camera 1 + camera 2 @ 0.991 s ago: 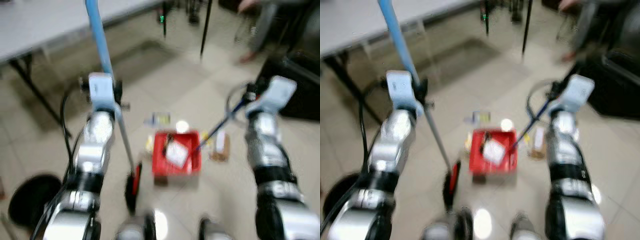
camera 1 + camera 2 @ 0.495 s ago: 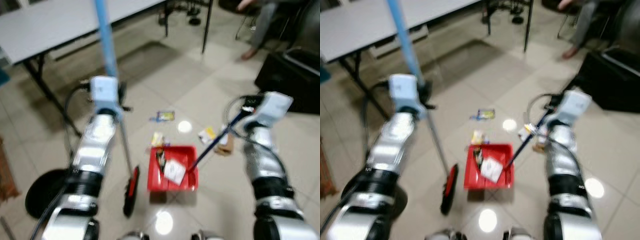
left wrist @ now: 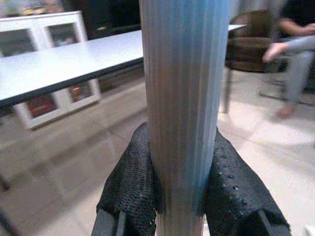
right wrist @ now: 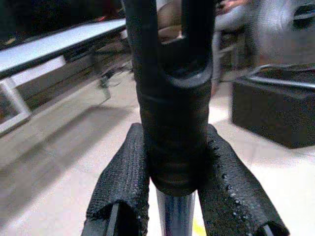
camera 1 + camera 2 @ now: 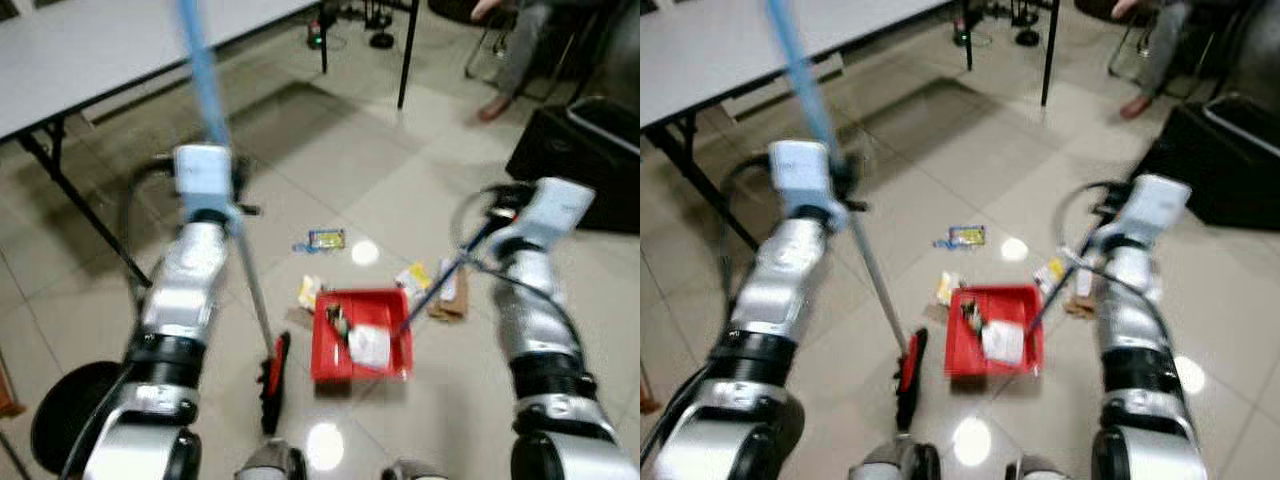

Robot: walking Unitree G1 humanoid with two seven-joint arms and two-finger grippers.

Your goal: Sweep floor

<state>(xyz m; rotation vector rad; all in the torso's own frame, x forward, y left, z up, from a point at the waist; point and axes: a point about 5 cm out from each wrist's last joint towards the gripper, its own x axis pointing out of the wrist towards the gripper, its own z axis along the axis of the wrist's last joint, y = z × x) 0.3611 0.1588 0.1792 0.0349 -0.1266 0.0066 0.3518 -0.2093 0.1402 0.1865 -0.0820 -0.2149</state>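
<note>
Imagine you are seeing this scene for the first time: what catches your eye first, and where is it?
A bright red plastic dustpan holding scraps hangs above the pale tiled floor straight ahead, held by its dark handle in the right pincer. To its left, the left pincer clamps a light blue broom pole, with wrappers scattered just beyond.

The floor (image 5: 340,170) was of pale glossy tiles. A red dustpan (image 5: 361,334) holding litter hung above it near centre, with the broom head (image 5: 272,380) resting just to its left. Loose wrappers (image 5: 320,240) lay beyond the pan, a small brown box (image 5: 450,295) to its right. A black round object (image 5: 65,425) sat near left.
</note>
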